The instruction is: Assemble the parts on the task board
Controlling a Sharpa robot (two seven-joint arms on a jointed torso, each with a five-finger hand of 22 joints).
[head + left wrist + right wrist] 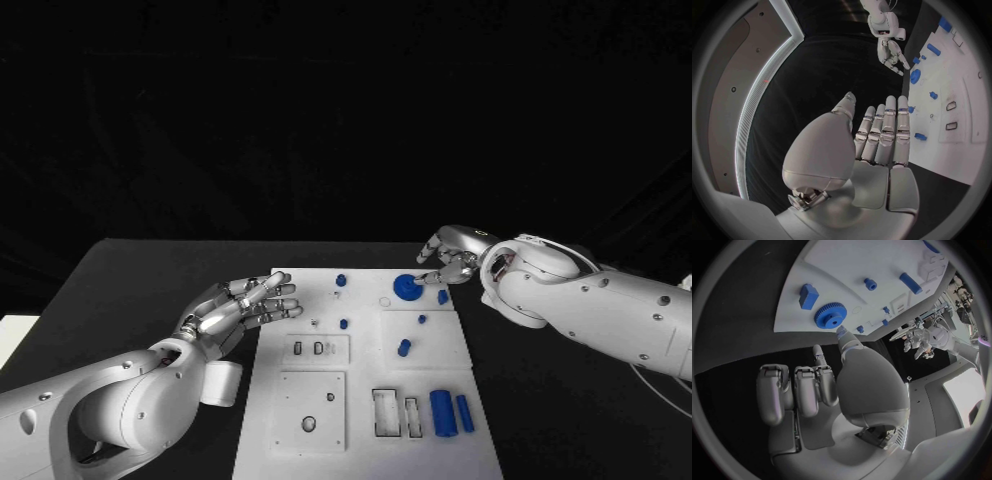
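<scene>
You have the white rectangular task board [368,380] lying at the lower centre of the frame on the black tabletop [130,290]. On its upper right sits the blue toothed gear [407,287], with the right hand [450,262] just beside it, to its upper right. Two blue cylindrical pegs [451,413] lie side by side at the board's lower right. The left hand [238,310] sits over the board's left edge, and the white cylinder [221,384] just left of the board is part of the left arm.

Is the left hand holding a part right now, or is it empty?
Empty. The left hand hovers at the task board's left edge with fingers extended and apart, nothing between them in head or left wrist view.
</scene>
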